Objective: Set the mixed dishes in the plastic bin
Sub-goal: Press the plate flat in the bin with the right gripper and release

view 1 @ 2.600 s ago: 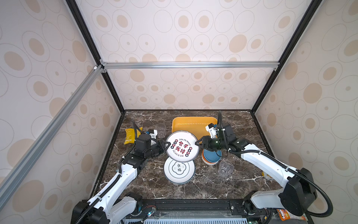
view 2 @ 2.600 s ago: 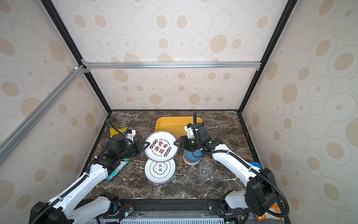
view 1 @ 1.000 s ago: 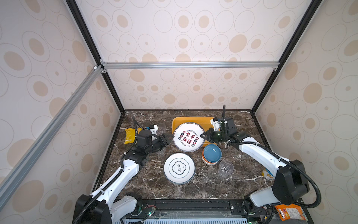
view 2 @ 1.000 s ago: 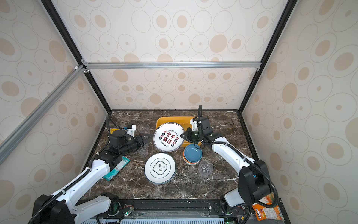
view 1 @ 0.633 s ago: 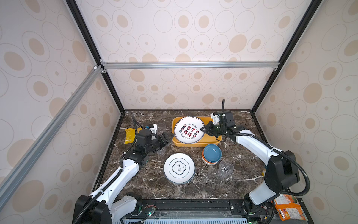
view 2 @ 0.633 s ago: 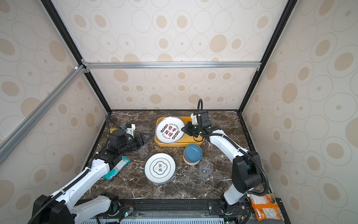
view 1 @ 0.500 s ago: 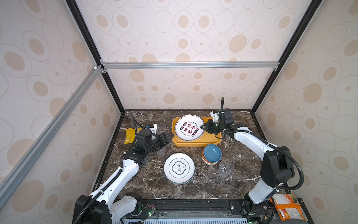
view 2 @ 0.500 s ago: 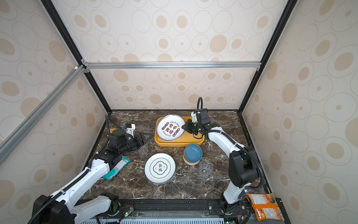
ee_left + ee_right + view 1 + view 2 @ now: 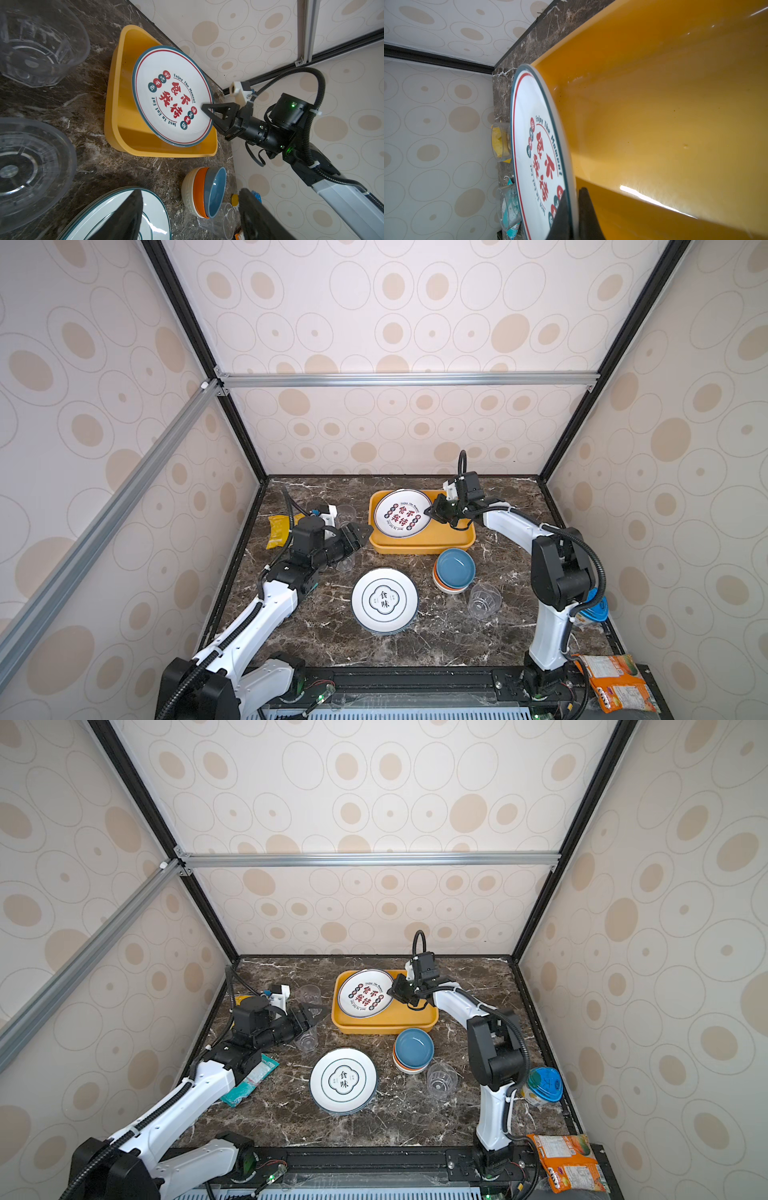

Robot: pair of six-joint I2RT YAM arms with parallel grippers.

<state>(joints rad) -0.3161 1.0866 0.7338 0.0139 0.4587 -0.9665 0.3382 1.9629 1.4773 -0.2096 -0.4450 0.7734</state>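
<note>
Right gripper (image 9: 431, 512) clamps the plate (image 9: 401, 513) rim near the bin (image 9: 415, 549) centre. The plate extends toward the bin's left wall, tilted above its floor. Left gripper (image 9: 358, 536): open, beside the bin.

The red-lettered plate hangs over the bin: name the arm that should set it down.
Right. The right gripper is shut on the plate's rim, holding it tilted over the bin; the left gripper is open, empty, beside the bin.
</note>
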